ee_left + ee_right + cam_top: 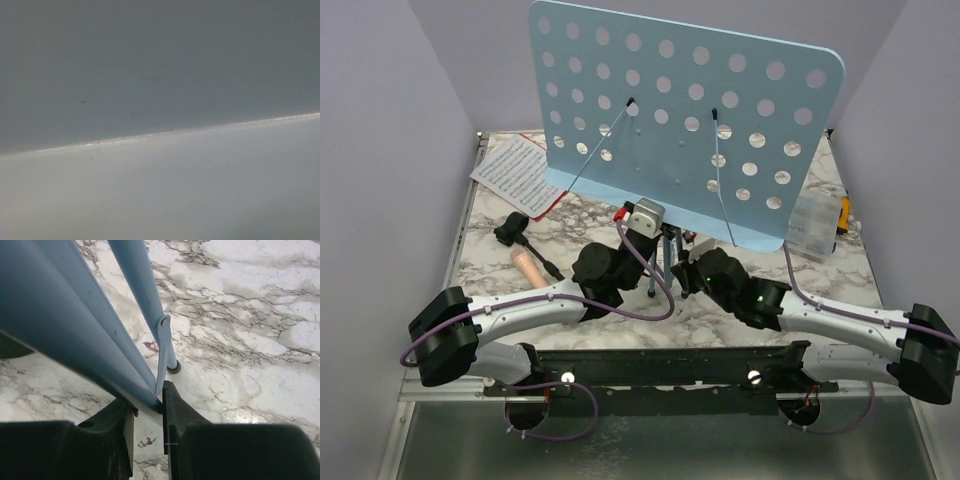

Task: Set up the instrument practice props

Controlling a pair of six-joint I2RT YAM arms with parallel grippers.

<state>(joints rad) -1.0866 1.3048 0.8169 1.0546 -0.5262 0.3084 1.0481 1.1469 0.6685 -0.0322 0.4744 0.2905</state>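
The light blue perforated music stand (680, 110) stands upright at the table's middle, its desk filling the back of the top view. My right gripper (148, 402) is shut on one of the stand's blue tubes (90, 325) where a brace meets it. My left gripper (632, 238) reaches under the desk's lower lip with its fingers hidden; the left wrist view shows only a blurred pale blue surface. White sheet music (515, 170) lies at the back left on a red sheet (554, 204). The pinkish-beige microphone (530, 266) lies beside its black stand (510, 230).
A small clear box (814, 226) sits at the right under the desk's corner, with a yellow object (843, 214) to its right. Purple walls close in on both sides. The marble tabletop (260, 340) spreads around the tripod legs.
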